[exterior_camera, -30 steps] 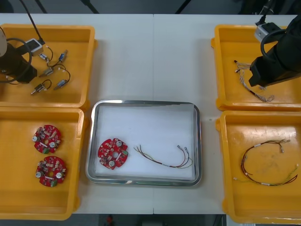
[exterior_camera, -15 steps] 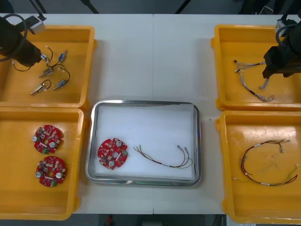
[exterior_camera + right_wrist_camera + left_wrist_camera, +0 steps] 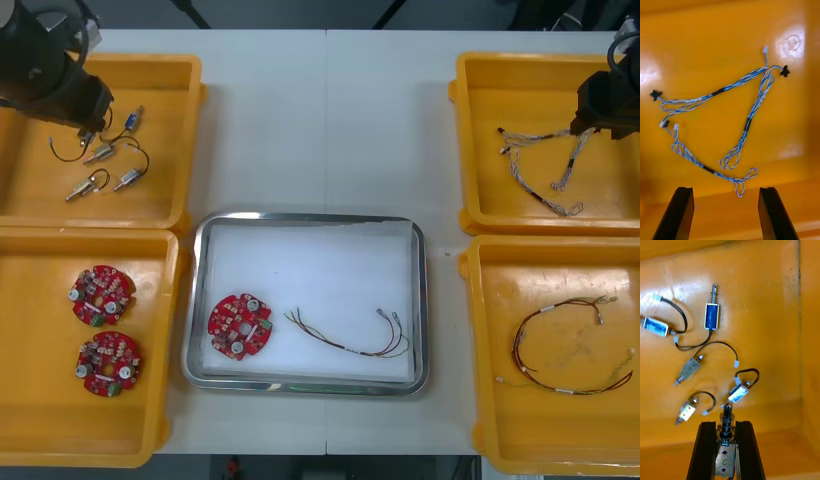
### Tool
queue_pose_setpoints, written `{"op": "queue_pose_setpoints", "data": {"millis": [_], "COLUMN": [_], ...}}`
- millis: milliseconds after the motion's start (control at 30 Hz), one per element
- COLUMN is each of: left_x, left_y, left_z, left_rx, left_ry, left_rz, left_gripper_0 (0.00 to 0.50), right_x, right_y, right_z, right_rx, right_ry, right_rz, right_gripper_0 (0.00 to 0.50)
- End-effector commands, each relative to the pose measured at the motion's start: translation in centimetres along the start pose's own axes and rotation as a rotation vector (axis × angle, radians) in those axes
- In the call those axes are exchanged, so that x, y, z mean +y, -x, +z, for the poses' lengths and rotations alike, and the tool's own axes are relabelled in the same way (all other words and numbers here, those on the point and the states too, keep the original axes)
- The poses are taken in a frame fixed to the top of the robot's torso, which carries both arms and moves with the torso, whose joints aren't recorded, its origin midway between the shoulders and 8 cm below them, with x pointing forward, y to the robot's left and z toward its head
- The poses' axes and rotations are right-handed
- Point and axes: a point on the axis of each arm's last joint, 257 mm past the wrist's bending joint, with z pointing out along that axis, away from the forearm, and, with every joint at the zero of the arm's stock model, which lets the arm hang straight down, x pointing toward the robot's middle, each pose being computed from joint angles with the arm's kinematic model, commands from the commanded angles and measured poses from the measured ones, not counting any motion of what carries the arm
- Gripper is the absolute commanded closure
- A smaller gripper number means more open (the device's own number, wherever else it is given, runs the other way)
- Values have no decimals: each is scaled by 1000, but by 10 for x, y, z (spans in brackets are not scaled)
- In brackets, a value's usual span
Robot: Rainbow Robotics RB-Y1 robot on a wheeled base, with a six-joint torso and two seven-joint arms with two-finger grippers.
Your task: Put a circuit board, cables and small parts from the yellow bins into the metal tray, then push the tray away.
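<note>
**A:** How far along is this looking?

**B:** Partway, I'd judge. The metal tray (image 3: pixel 424 300) is sitting at the lower middle of the front view. It is already carrying a circuit board (image 3: pixel 240 325) at its lower left and a red and yellow cable (image 3: pixel 350 338) just right of that. No small part and no twisted cable are lying in it yet, and the tray is waiting to be pushed away.

**A:** What is the left arm doing?

**B:** The left claw (image 3: pixel 725 425) is hanging over the upper-left yellow bin (image 3: pixel 165 190). Its fingers are pinching a small metal part (image 3: pixel 726 459) whose spring end is poking out past the fingertips. Five loose parts (image 3: pixel 711 315) are lying on the bin floor beyond it, the nearest just past the spring.

**A:** And the right arm?

**B:** The right claw (image 3: pixel 726 191) is hovering at the upper right edge of the front view, over the upper-right yellow bin (image 3: pixel 500 90). Its fingers are standing spread and gripping nothing. Three blue and white cables are sprawling on the bin floor ahead of them. Their nearest loop is lying just beyond the gap between the fingertips and touching neither one.

**A:** So what's left?

**B:** I'm reckoning it's carrying that part across the table (image 3: pixel 325 120) to the tray, fetching a twisted cable, and then the push.
</note>
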Motion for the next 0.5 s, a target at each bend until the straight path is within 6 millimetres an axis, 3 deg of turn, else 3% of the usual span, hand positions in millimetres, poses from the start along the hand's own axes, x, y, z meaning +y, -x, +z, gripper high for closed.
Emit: {"op": "queue_pose_setpoints", "data": {"millis": [33, 333, 500], "left_x": [0, -37, -57], "left_y": [17, -14, -31], "left_z": [-45, -64, -68], "left_rx": [-45, 10, 16], "left_ry": [41, 31, 54], "left_rz": [38, -88, -133], "left_gripper_0": [500, 500, 500], "right_x": [-7, -26, -22], "right_y": [42, 51, 52], "right_z": [-22, 9, 26], "right_rx": [-100, -90, -98], "right_ry": [-1, -16, 1], "right_rz": [64, 205, 251], "right_gripper_0": [0, 0, 0]}}
